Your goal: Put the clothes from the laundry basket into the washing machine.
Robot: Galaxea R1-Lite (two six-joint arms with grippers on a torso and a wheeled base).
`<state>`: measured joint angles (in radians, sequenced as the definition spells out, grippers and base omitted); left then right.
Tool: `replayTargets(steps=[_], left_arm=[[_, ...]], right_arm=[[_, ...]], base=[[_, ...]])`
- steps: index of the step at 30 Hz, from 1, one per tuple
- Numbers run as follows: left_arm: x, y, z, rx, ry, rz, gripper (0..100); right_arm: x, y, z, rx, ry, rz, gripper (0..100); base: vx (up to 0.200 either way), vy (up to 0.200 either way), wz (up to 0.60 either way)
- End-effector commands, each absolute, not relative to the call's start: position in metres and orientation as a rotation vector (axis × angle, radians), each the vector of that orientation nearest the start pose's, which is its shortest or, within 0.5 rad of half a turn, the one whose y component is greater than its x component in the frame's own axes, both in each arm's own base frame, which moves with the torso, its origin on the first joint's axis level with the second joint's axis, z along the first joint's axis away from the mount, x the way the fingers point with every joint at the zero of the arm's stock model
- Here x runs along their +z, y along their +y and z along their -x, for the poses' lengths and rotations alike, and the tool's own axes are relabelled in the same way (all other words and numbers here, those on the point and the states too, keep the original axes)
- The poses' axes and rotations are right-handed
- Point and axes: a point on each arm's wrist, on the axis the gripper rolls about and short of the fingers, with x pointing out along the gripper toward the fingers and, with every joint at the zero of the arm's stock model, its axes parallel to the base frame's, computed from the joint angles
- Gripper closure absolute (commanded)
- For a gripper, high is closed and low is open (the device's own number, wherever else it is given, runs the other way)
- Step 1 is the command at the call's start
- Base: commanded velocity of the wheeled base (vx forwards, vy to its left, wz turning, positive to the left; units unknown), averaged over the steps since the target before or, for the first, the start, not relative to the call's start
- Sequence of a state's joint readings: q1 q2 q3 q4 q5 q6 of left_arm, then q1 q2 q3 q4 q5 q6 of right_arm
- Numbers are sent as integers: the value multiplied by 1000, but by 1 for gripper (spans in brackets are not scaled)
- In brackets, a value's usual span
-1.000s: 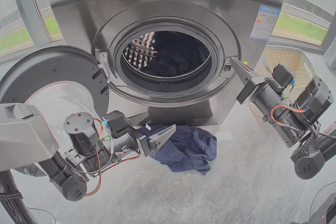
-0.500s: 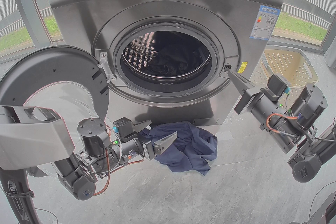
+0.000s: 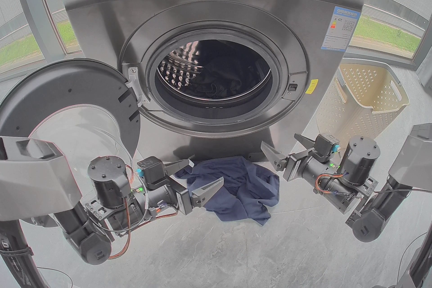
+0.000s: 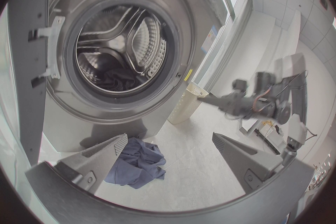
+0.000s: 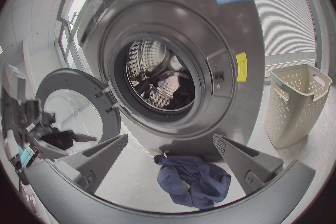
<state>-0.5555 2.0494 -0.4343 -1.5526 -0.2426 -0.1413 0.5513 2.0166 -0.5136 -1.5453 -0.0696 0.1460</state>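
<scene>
Navy garment [image 3: 238, 187] lies crumpled on the floor [image 3: 270, 248] just before the open washing machine [image 3: 103, 32] (dark clothes [image 3: 218, 75] already sit in its drum [image 3: 179, 68]); left pincer [image 3: 204, 171] and right pincer [image 3: 280, 142] flank it low, both spread wide and empty, apparently placed to scoop it up.

Crumpled navy garment [image 3: 240, 187] lies before the open washing machine [image 3: 270, 19]; beige laundry basket [image 3: 360, 100] stands beside.
</scene>
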Motion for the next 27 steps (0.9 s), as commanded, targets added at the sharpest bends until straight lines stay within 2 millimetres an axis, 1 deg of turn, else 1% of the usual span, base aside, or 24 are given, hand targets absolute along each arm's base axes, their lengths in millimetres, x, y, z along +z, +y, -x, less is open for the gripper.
replayTargets(steps=[1, 2, 3, 4, 11, 17, 21, 22, 23, 25, 27], left_arm=[[126, -154, -217, -835, 14, 149, 0], [127, -153, -215, -835, 9, 150, 0], [135, -146, -206, -837, -16, 154, 0], [140, -143, -201, -839, -29, 157, 0], [158, -124, -173, -847, -99, 174, 0], [168, -119, -163, -858, -137, 212, 0], [173, -117, -160, -860, -158, 216, 0], [173, -117, -160, -860, -158, 216, 0], [173, -117, -159, -858, -161, 218, 0], [173, -116, -159, -859, -159, 219, 0], [173, -116, -160, -856, -158, 221, 0]], right_arm=[[45, 165, -300, 442, 149, -97, 0], [43, 165, -300, 443, 153, -94, 0], [32, 167, -305, 445, 172, -80, 0], [26, 167, -309, 443, 181, -69, 0], [3, 172, -328, 455, 216, -27, 0], [-19, 177, -347, 458, 299, -11, 0], [-40, 181, -360, 461, 344, -1, 0], [-40, 181, -360, 461, 344, -1, 0], [-54, 183, -368, 474, 373, -1, 0], [-61, 182, -375, 470, 386, 1, 0], [-73, 182, -384, 469, 411, 2, 0]], base=[[0, 0, 0], [0, 0, 0], [0, 0, 0], [0, 0, 0], [0, 0, 0], [0, 0, 0], [0, 0, 0], [0, 0, 0], [0, 0, 0], [0, 0, 0], [0, 0, 0]])
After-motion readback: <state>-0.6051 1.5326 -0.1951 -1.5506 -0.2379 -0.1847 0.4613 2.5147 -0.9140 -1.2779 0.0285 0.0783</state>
